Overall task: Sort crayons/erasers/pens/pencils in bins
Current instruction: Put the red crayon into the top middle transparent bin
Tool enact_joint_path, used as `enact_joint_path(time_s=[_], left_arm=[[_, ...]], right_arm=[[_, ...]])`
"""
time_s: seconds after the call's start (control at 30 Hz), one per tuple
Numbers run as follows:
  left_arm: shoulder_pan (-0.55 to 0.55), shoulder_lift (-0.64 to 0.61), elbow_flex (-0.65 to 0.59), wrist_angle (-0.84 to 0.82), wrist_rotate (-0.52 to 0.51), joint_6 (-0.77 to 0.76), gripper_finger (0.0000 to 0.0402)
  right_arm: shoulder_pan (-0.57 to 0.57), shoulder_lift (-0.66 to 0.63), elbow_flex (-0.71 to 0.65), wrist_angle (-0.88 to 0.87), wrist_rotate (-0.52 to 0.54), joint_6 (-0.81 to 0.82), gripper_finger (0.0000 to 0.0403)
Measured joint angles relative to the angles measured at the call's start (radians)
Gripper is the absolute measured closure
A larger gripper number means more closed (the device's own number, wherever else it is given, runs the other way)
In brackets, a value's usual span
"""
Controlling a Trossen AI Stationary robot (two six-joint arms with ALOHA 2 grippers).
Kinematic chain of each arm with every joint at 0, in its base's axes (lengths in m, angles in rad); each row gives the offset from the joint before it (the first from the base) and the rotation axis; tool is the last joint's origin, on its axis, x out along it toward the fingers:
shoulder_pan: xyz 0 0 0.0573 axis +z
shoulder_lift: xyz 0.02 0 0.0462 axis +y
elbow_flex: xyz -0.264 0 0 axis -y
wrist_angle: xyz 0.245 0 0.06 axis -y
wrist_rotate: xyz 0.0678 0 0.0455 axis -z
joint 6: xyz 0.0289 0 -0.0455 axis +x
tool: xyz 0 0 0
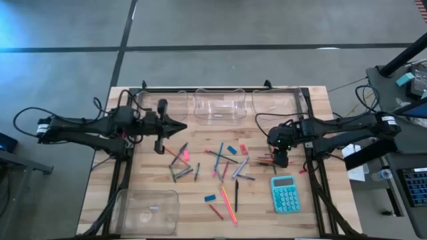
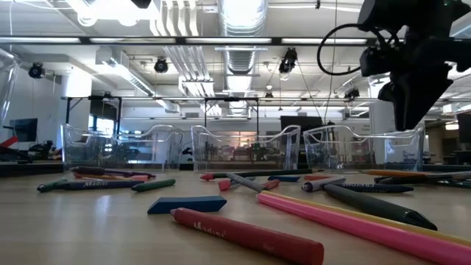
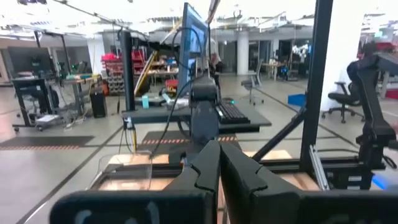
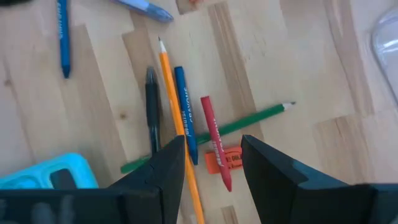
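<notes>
Right tool [image 4: 211,163] open over red crayon [image 4: 214,140]; label unreadable. Left tool [image 3: 219,163] closed.

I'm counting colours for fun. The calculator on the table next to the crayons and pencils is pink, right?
Not quite. The calculator is teal, not pink; the high view shows it clearly. It does sit on the table beside the scattered crayons and pencils, near the right gripper.

Overhead looks down; low level; left wrist view forward, right wrist view down.
</notes>
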Motion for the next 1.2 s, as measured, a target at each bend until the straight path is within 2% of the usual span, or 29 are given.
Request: enact_joint_path(time_s=[0.6, 1.2], left_arm=[[0.000, -0.007, -0.003, -0.006, 0.000, 0.000, 0.0402], [0.000, -0.007, -0.003, -0.007, 0.000, 0.000, 0.0402]], right_arm=[[-0.005, 0.274, 0.000, 0.092, 0.008, -0.133, 0.0255], [-0.005, 0.309, -0.001, 0.160, 0.008, -0.165, 0.0255]])
